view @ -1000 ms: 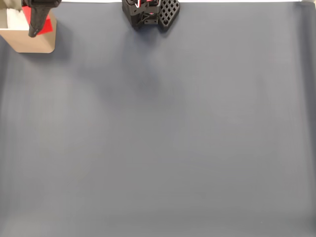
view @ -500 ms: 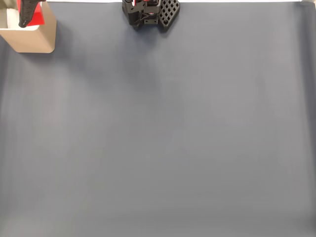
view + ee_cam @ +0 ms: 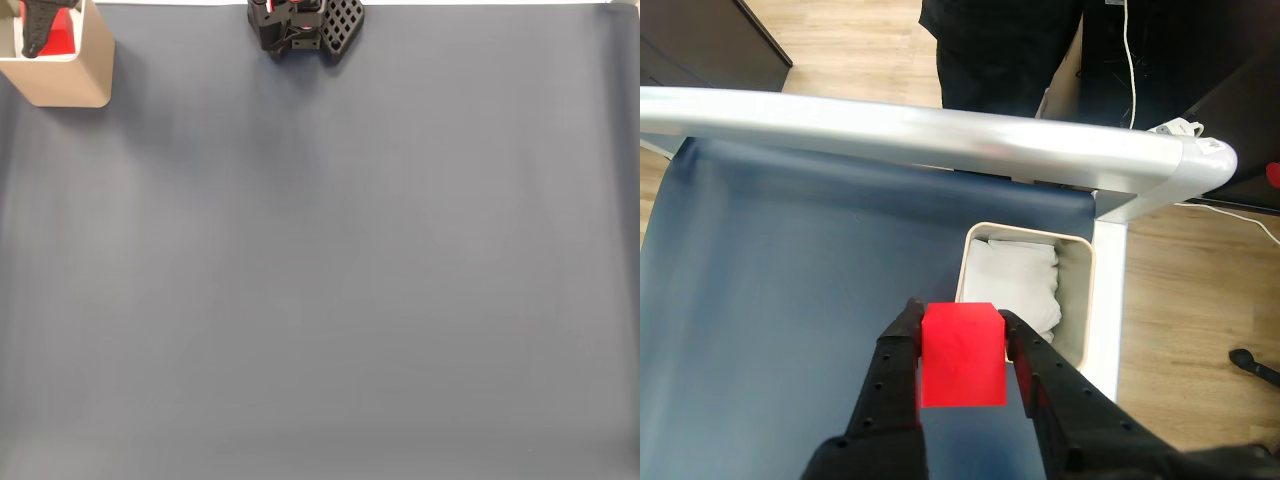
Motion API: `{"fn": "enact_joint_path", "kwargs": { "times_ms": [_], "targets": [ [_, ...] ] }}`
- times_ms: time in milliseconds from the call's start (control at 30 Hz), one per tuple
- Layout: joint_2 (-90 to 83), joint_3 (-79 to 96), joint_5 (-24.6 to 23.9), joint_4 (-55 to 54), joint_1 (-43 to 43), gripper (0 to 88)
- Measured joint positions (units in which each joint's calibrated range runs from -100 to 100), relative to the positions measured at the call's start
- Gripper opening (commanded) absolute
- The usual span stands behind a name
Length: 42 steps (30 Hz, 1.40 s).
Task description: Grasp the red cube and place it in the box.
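The red cube (image 3: 960, 355) is held between the two black fingers of my gripper (image 3: 960, 330), which is shut on it, in the wrist view. It hangs above the table just short of the box (image 3: 1078, 300), a beige container with white padding inside. In the fixed view the box (image 3: 70, 80) stands in the top left corner, and the cube (image 3: 64, 37) shows over its opening beside a black finger of the gripper (image 3: 45, 35).
The blue-grey mat (image 3: 330, 270) covers the table. The arm's black base (image 3: 305, 25) stands at the top middle. A silver rail (image 3: 940, 135) edges the table beyond the box. A person in dark clothes (image 3: 1000, 50) stands behind it on the wooden floor.
The gripper has carried the cube up and to the left in the fixed view, from over the box's front right wall to over its opening.
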Motion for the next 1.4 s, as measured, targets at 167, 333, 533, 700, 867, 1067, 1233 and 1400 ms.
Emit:
{"fn": "enact_joint_path", "kwargs": {
  "times_ms": [167, 333, 533, 700, 867, 1067, 1233, 1400],
  "targets": [
    [2.87, -2.62, -0.20, -1.03, 0.00, 1.4],
    [4.43, -4.43, -0.20, -1.11, 0.00, 1.3],
    [4.95, -4.52, -0.20, -1.91, 1.71, 1.2],
    [5.30, -4.52, -0.05, -2.70, 3.34, 1.2],
    [5.30, -4.43, 0.15, -3.50, 4.90, 1.2],
    [5.30, -3.07, 0.20, -3.50, 6.01, 1.2],
    [4.78, -1.27, 0.20, -3.66, 7.49, 1.2],
    [4.17, -0.54, 0.20, -3.66, 7.86, 1.2]
  ]
}}
